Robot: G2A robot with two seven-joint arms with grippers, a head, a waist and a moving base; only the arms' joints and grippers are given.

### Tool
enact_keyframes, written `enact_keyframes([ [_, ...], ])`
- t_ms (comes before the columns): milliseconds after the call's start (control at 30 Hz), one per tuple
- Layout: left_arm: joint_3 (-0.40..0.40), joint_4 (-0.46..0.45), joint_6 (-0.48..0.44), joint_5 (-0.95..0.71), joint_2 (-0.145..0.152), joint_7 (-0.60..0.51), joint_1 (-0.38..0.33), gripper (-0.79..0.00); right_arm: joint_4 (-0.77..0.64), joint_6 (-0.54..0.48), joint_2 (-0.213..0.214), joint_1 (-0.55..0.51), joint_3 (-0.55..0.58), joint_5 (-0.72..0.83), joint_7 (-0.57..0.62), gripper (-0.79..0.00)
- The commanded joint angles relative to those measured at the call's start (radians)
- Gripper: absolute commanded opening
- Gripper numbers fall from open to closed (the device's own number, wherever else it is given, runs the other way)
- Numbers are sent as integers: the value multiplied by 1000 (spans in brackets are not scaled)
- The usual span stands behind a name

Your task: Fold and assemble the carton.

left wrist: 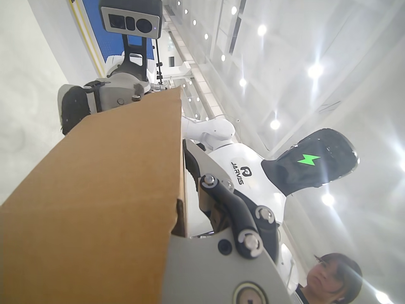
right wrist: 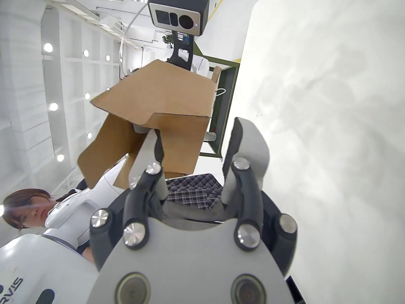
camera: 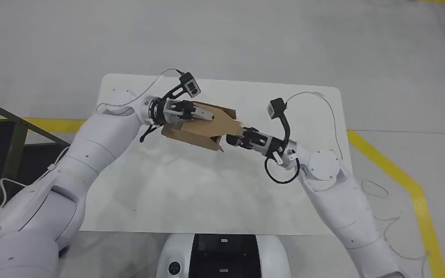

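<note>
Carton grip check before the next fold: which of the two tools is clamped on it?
The left tool, closed over a carton wall; the right tool stands open at a flap.

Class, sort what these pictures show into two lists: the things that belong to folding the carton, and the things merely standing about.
Belongs to the job:
carton
left gripper, shut on the carton
right gripper, open at the carton's other end

Merely about:
table
green metal frame beside the table
yellow floor line
</note>
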Motion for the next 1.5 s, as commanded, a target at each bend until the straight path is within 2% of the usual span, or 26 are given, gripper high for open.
enact_keyframes([
  [0,-6,4,-2,-6,3,0,0,-785,-5,-9,2,-6,15,16,-2,0],
  [233,-33,35,-25,-34,6,0,4,-785,-43,-77,10,-50,67,88,19,0],
  [367,-48,57,-34,-49,0,0,6,-785,-74,-107,12,-78,74,121,44,-77],
  [533,-67,81,-34,-57,-15,0,9,-785,-116,-155,14,-104,71,123,55,-225],
  [567,-72,84,-34,-53,-20,0,8,-785,-122,-166,14,-108,66,113,50,-363],
  [633,-78,89,-38,-46,-26,4,9,-785,-131,-183,12,-110,56,108,49,-496],
  [667,-80,92,-42,-38,-29,9,10,-785,-135,-189,11,-110,50,105,49,-606],
  [700,-82,93,-46,-30,-33,12,10,-785,-138,-191,11,-109,41,103,52,-770],
  [1067,-104,97,-51,24,-67,17,15,-785,-137,-163,0,-70,-18,58,18,-785],
  [1467,-132,72,-20,37,-84,0,38,-785,-104,-133,-2,-50,-2,0,-68,-785],
])
